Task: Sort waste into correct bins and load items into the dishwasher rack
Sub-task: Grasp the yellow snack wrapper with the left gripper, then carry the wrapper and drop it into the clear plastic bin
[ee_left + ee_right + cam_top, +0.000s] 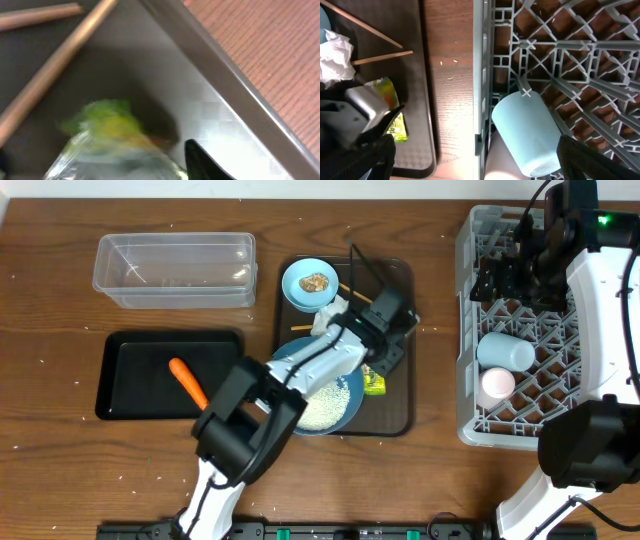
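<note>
Plan of the worktop (60,480), seen from above. At left, the tub (175,298) lies behind the shallow tray (110,375), which holds the carrot (187,381). The serving tray (395,415) sits at centre. On it are the small bowl (300,275), holding the food lump (317,282), at the rear; the tissue (335,55) just before that bowl; the chopsticks (375,32) to its right; the large bowl (350,395), holding rice (322,408), at the front; and the wrapper (375,384) at the large bowl's right rim. The rack (467,330) stands at right, with the rear cup (505,352) and the front cup (497,385) in it.

Open strip of table (438,370) lay between serving tray (397,417) and rack (466,380); wrapper (375,384), chopsticks (382,56) and left arm (330,360) crowded the tray's right side, light blue cup (505,352) and pinkish-white cup (497,385) blocked the rack's left cells.
</note>
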Robot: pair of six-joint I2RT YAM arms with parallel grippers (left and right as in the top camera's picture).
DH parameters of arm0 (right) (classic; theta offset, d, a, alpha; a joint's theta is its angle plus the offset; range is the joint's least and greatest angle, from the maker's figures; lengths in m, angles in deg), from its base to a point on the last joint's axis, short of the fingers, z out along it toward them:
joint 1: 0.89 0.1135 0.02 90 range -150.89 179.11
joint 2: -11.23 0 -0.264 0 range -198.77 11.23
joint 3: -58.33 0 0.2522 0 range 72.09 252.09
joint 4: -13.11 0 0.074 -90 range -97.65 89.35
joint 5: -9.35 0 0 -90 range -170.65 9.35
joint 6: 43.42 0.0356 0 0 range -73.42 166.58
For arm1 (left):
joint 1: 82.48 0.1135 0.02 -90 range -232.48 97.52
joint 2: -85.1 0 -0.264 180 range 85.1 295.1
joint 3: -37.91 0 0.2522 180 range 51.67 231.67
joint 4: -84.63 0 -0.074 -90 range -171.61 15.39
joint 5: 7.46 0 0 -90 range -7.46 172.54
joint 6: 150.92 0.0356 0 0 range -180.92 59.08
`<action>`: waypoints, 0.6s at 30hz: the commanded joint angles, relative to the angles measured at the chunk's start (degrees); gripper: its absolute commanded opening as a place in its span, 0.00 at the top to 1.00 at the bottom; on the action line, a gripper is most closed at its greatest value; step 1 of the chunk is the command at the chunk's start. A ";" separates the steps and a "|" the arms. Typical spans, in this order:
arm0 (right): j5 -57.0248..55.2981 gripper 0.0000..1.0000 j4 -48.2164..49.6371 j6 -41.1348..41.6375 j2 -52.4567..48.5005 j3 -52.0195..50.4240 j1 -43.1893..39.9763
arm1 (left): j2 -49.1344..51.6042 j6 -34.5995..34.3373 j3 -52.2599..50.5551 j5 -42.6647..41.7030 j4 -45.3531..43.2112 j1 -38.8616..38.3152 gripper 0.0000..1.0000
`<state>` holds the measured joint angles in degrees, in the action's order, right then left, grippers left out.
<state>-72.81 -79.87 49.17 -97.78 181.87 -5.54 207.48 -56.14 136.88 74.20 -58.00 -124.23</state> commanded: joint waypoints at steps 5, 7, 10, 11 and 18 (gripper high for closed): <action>-0.33 0.05 -0.07 0.33 0.90 1.01 -0.31 | -1.88 -2.14 0.52 1.11 0.07 0.98 0.94; -0.33 0.05 -0.09 0.33 0.90 1.01 -0.31 | -3.37 -3.43 1.31 1.11 0.59 0.98 0.94; -0.33 0.05 -0.07 0.33 0.90 1.01 -0.31 | -6.56 -3.58 3.26 1.11 1.99 1.07 0.94; -0.33 0.05 -0.07 0.33 0.90 1.01 -0.31 | -7.69 -3.58 3.85 1.11 2.40 1.25 0.94; -0.33 0.04 0.22 0.33 0.90 1.01 -0.31 | -17.38 -3.52 4.79 7.82 2.19 6.03 0.94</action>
<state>-72.79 -79.85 49.17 -97.78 181.87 -5.54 194.37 -59.18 140.07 76.61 -55.88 -121.37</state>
